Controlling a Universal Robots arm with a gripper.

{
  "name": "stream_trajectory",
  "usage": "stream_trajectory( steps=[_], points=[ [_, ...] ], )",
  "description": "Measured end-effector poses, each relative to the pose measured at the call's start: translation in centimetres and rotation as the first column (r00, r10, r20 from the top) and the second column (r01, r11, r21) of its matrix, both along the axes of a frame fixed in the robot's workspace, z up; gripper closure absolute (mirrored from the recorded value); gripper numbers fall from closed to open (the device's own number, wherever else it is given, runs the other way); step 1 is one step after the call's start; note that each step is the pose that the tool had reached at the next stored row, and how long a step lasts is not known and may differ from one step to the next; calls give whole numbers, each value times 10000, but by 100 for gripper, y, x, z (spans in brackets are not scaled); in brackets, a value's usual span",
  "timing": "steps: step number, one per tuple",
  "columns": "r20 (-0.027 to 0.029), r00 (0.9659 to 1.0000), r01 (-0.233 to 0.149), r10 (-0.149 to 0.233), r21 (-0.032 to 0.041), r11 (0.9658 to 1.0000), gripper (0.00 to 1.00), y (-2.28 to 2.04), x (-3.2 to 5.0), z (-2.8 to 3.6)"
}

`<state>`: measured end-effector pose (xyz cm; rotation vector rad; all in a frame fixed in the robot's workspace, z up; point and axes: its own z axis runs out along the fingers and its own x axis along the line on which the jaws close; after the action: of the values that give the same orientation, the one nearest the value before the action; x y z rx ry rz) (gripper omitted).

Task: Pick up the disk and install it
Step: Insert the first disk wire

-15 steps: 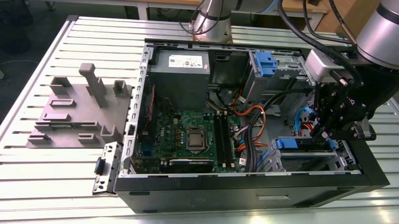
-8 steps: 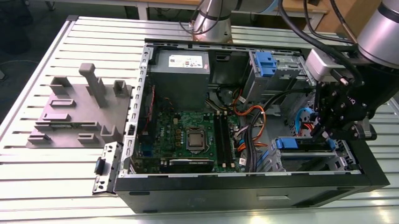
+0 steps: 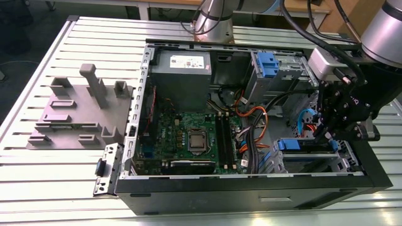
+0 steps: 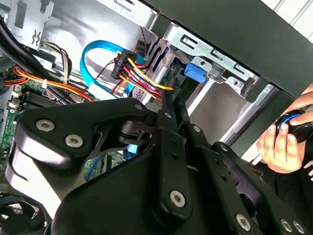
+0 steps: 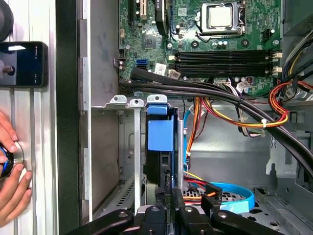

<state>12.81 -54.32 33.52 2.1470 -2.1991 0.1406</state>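
Disk (image 5: 161, 142) in drive bay, directly under tool (image 5: 168, 193)

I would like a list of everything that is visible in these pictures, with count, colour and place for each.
computer case: one, black, open, lying on the slatted table.
circuit board: one, green, on the case floor.
power supply box: one, grey with white sticker, in the case at the far end in the exterior view.
disk: one, with blue side rail, on edge in the metal drive bay, just ahead of the gripper.
cables: several, black, orange, red, yellow, across the case; one blue ribbon cable.
fixture plate: one, grey, at the exterior view's left.
phone: one, dark, on the table.
person's hands: two, beside the case, on a round object.
gripper: one, black, at the drive bay.
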Motion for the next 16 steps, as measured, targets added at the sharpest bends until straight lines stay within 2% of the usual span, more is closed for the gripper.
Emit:
stream_trajectory(
  steps=[16],
  points=[
    [0,10000,41,-41,3,10000,84,1,2,-11]
  ],
)
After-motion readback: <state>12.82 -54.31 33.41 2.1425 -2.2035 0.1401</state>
